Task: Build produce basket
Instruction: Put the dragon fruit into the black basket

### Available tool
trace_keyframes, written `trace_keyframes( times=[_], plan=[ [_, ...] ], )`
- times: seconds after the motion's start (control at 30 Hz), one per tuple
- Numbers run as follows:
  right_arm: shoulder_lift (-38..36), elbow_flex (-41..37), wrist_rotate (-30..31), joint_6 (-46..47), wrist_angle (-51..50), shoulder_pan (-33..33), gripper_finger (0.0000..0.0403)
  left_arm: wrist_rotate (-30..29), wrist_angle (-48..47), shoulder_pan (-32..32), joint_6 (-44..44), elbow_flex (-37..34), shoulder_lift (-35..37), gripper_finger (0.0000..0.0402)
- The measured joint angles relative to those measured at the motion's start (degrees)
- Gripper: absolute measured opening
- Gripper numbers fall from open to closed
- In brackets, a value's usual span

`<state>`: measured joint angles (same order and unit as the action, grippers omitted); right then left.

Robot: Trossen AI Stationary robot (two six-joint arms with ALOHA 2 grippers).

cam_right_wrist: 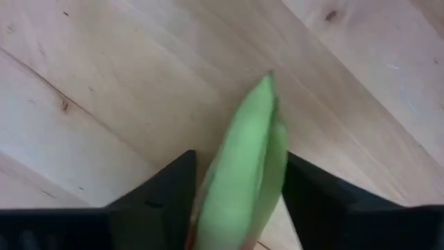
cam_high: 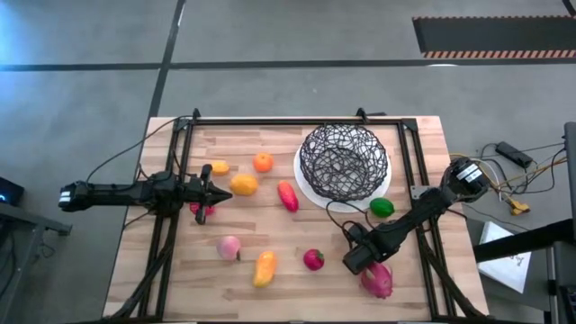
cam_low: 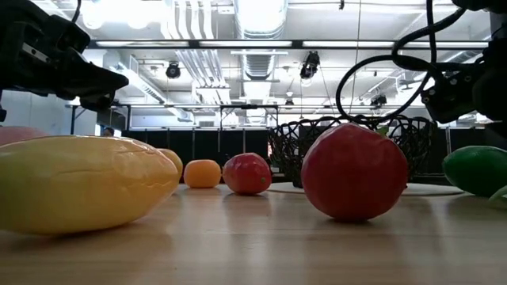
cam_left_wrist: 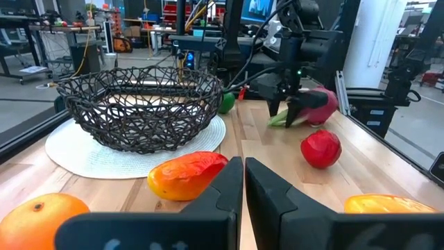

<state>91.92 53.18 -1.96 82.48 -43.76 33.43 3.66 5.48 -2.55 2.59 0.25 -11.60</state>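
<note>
Pink dragon fruit with green leaf tips (cam_high: 377, 279) lies at the tabletop's near right; the right gripper (cam_right_wrist: 236, 201) has its jaws closing around a leaf tip. That thin hold could slip. Black wire mesh basket (cam_high: 344, 162) sits beyond. Left gripper (cam_left_wrist: 243, 191) hovers left, jaws clenched, empty.

Basket (cam_high: 345, 162): black irregular wire-mesh bowl, upright on its white round plate base, upper centre-right of the high view, nothing visible inside. Produce all loose on the wood: small yellow piece (cam_high: 219, 167), orange (cam_high: 262, 162), yellow-orange piece (cam_high: 243, 184) and red elongated piece (cam_high: 287, 195) in a band left of the basket; green piece (cam_high: 382, 207) just below the plate rim. Lower frame: pale pink piece (cam_high: 229, 247), yellow mango-shaped piece (cam_high: 265, 267), red round piece (cam_high: 313, 259), pink dragon fruit (cam_high: 377, 280) with green tips at lower right.
</note>
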Motion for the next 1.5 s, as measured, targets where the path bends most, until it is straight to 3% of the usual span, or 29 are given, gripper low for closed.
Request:
trace_keyframes(
  times=[0.23,0.47,0.63,0.77,0.9,1.03,1.1,1.13,1.27,1.3,1.5],
  plan=[
    [-0.7,0.6,0.2,-1.0,-0.2,0.0,0.0029,0.0,0.0,0.0,0.0,0.0,0.0,0.0001],
    [-3.5,7.1,8.7,-8.3,-0.5,0.0,0.0015,0.0,0.0,0.0,0.0,0.0,0.0,0.0001],
    [-7.3,13.1,22.0,-19.0,-0.4,-0.2,0.0014,0.0,0.0,0.0,0.0,0.0,0.0,0.0001],
    [-11.2,15.9,38.8,-32.7,0.6,-0.9,0.0014,0.0,0.0,0.0,0.0,0.0,0.0,0.0001],
    [-16.3,14.0,54.9,-47.6,6.1,-2.9,0.0013,0.0,0.0,0.0,0.0,0.0,0.0,0.0001],
    [-22.6,7.6,63.6,-62.4,18.9,-9.0,0.0013,0.0,0.0,0.0,0.0,0.0,0.0,0.0001],
    [-25.8,2.8,61.3,-72.0,30.4,-14.4,0.0013,0.0,0.0,0.0,0.0,0.0,0.0,0.0001],
    [-27.2,0.1,57.4,-76.9,37.3,-17.7,0.0013,0.0,0.0,0.0,0.0,0.0,0.0,0.0001],
    [-29.6,-11.9,30.5,-91.8,65.3,-32.4,0.0013,0.0,0.0,0.0,0.0,0.0,0.0,0.0001],
    [-29.3,-14.5,26.8,-92.9,71.3,-35.7,0.0013,0.0,0.0,0.0,0.0,0.0,0.0,0.0001],
    [-23.6,-25.1,28.1,-93.6,94.2,-51.8,0.0013,0.0,0.0,0.0,0.0,0.0,0.0,0.0001]
  ],
)
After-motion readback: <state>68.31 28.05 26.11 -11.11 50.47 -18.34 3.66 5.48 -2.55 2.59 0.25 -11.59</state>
